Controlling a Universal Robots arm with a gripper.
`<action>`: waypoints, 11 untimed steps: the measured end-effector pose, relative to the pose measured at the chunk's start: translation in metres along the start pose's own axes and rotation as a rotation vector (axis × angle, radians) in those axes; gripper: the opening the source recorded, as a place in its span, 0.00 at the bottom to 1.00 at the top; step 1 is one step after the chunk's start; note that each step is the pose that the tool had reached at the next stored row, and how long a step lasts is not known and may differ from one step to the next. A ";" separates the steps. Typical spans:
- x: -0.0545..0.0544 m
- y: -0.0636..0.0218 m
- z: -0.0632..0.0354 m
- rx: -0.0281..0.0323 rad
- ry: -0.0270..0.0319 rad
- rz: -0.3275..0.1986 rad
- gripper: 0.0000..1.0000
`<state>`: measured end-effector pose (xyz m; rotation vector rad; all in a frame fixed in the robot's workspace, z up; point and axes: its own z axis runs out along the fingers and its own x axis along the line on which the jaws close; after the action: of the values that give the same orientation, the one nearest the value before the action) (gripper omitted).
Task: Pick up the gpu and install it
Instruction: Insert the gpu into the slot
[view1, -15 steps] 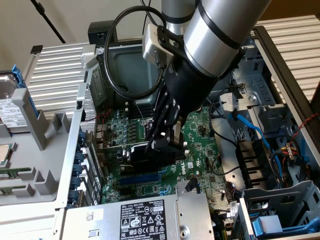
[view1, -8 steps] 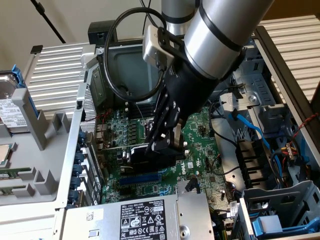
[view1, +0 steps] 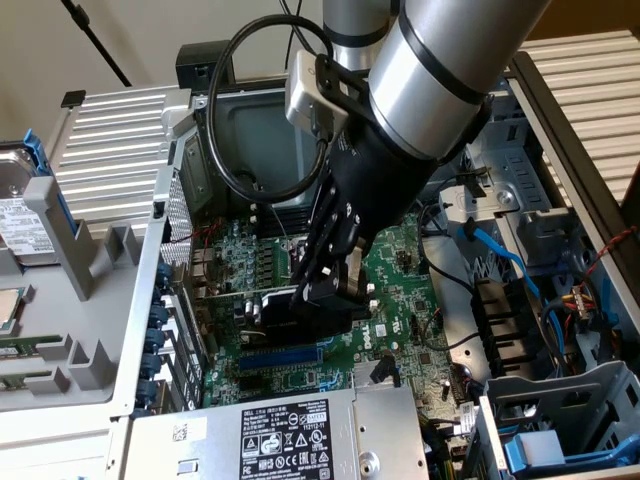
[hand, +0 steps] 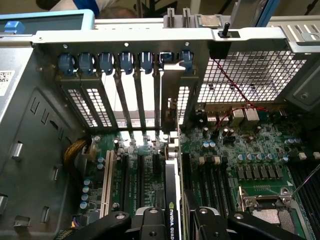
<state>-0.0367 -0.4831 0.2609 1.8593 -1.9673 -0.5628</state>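
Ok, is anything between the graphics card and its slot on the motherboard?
Nothing visible. The pincer grips the graphics card low over the motherboard, one end at the rear slot covers. The slot itself is hidden beneath the card.

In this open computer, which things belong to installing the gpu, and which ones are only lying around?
Belong to the job: gpu, gripped by the hand; motherboard.
Only lying around: hard drive; blue cable; power supply; red wire.
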 end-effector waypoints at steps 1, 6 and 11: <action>0.000 0.0000 0.0000 0.0000 0.0000 0.000 0.26; 0.000 0.0000 0.0000 0.0000 0.0000 0.000 0.26; 0.000 0.0004 0.0002 -0.0001 0.0002 0.000 0.26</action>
<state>-0.0372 -0.4831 0.2610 1.8591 -1.9672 -0.5627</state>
